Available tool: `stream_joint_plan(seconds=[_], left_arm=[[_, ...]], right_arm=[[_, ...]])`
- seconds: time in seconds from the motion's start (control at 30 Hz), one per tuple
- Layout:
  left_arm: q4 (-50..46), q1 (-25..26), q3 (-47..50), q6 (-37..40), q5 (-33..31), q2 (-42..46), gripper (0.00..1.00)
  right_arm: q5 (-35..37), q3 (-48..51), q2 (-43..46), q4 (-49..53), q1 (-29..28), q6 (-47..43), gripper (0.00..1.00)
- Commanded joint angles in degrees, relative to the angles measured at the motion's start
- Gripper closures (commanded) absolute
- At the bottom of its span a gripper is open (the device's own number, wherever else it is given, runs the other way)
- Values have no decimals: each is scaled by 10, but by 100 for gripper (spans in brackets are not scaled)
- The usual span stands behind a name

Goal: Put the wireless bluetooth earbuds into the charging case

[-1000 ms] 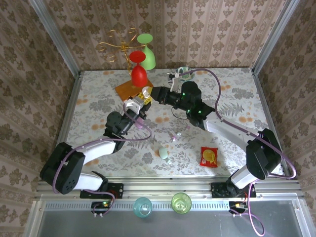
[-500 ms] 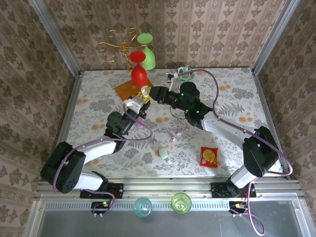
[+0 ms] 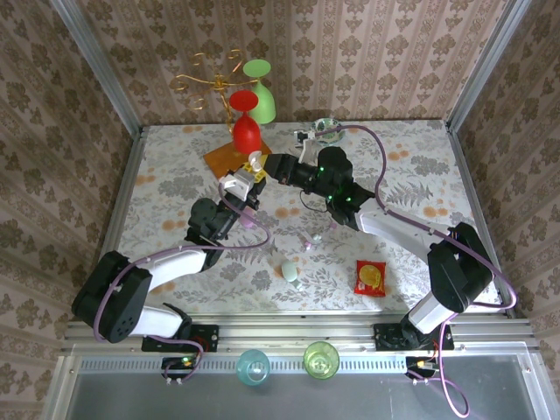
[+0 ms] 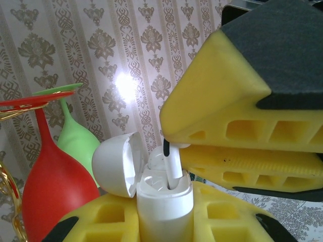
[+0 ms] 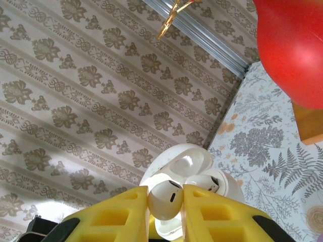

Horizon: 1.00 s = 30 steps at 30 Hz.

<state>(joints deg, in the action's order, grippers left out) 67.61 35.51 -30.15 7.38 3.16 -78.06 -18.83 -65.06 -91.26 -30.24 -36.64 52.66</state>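
One risk dominates: the white stemmed earbud (image 5: 165, 200), pinched between the yellow fingers of the right gripper (image 5: 165, 191), is only partly entered into the white pebble-shaped charging case (image 4: 164, 201). If tilted, its stem could jam on the socket rim, or the bud could be flicked out on release. The case is clamped between the left gripper (image 3: 244, 185) fingers, held up off the floral-patterned table (image 3: 420, 175), and could be pushed askew or its open lid (image 4: 115, 164) knocked. Counted: one held case, one held bud, a second bud (image 5: 206, 182) apparently seated, one mint pebble case (image 3: 289, 271), loose pastel buds (image 3: 311, 240) (number unclear), one red snack packet (image 3: 370, 277).
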Motion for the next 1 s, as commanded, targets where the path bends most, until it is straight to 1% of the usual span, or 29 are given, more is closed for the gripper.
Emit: stream_joint_plan(seconds=[0.0,0.13,0.43,0.53,0.7,0.97], left_arm=[[48,4,-21,11,-12,1,100],[49,4,-23,10,-8,4,100],[49,6,-21,9,-2,5,100],[49,6,-23,9,-3,5,100],[48,6,-24,10,-3,1,100],[48,6,-26,7,-2,-1,100]], right_arm=[[21,14,-19,2,-4,12,77],[27,14,-18,12,-4,13,73],[47,1,-6,54,-4,2,72],[51,-1,-4,63,-4,0,67],[41,1,3,63,-4,-6,62],[40,6,23,83,-1,-27,46]])
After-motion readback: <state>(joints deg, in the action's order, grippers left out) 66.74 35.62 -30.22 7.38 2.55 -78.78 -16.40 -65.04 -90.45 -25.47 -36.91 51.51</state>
